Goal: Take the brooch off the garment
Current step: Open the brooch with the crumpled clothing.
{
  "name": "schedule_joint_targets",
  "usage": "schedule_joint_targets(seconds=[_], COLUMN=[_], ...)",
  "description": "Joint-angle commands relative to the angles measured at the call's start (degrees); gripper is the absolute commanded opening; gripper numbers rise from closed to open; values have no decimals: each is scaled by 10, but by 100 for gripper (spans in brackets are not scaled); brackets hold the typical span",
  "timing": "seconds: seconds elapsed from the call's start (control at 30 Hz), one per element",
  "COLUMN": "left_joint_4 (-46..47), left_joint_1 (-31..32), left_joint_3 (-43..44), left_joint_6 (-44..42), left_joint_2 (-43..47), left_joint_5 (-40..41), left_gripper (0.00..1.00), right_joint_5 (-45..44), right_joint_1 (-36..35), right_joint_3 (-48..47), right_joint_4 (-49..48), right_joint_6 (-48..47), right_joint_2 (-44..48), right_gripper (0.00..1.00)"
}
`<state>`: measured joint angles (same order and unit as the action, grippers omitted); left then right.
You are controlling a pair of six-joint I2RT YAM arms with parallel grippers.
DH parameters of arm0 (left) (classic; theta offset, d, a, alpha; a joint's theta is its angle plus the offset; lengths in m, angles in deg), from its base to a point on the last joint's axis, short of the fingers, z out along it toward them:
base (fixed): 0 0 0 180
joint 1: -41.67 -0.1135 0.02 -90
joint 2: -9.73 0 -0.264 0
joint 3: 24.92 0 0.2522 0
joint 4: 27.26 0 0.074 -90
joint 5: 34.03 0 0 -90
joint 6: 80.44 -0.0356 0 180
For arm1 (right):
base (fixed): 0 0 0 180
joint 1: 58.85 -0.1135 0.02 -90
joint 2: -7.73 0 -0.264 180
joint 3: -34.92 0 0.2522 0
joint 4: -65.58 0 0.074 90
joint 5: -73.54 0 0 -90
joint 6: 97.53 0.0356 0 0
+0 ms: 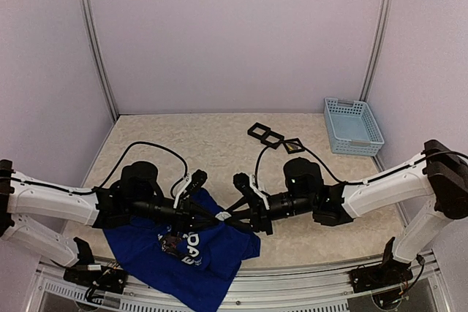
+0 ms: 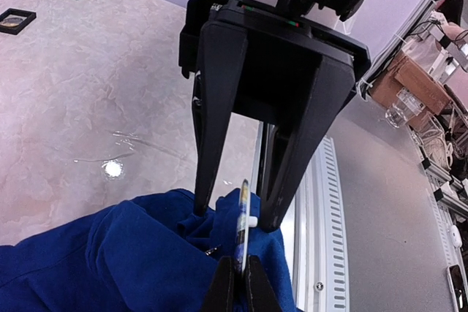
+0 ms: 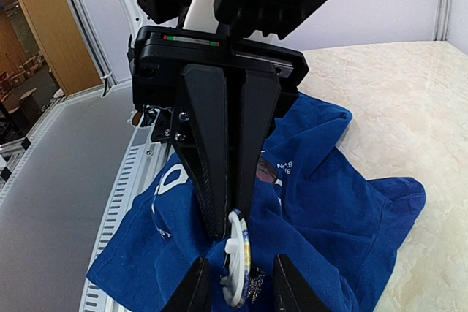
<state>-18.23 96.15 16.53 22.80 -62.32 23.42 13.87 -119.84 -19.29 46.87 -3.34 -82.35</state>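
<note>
The garment, a royal-blue T-shirt (image 1: 146, 250) with white lettering, lies bunched at the table's front edge, left of centre. The brooch (image 3: 238, 264) is a round disc with a colourful face and a white plastic back, standing on edge on a raised fold of the shirt (image 3: 329, 202). My left gripper (image 2: 238, 284) is shut on the brooch (image 2: 243, 228), seen edge-on, by its rim. My right gripper (image 3: 241, 291) is open, its fingers straddling the brooch and the cloth fold (image 2: 131, 253). Both grippers meet above the shirt in the top view, left (image 1: 216, 216) and right (image 1: 235, 215).
A light-blue basket (image 1: 353, 126) stands at the back right. Two black square frames (image 1: 265, 134) lie left of it, with a third (image 1: 293, 145) nearby. The slotted metal rail (image 2: 333, 239) runs along the table's front edge beside the shirt.
</note>
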Motion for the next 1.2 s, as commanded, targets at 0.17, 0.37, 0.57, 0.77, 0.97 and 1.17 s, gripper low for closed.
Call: schedule_joint_targets(seconds=[0.17, 0.37, 0.57, 0.77, 0.97, 1.17], left_joint_4=[7, 7, 7, 7, 8, 12], left_joint_1=[9, 11, 14, 16, 20, 28], left_joint_3=[14, 13, 13, 12, 11, 11], left_joint_6=[-11, -13, -15, -16, -19, -23], left_joint_2=[3, 5, 8, 13, 16, 16], left_joint_5=[4, 3, 5, 5, 0, -10], left_gripper=[0, 0, 0, 0, 0, 0], right_joint_5=[16, 11, 2, -25, -75, -139], right_joint_1=[3, 2, 3, 3, 2, 3], right_joint_3=[-16, -16, -21, -26, -21, -5], right_joint_4=[14, 16, 23, 34, 31, 13], right_joint_6=[1, 0, 0, -2, 1, 8], right_joint_2=[-16, -17, -22, -28, -25, -16], right_gripper=[22, 10, 1, 0, 0, 0])
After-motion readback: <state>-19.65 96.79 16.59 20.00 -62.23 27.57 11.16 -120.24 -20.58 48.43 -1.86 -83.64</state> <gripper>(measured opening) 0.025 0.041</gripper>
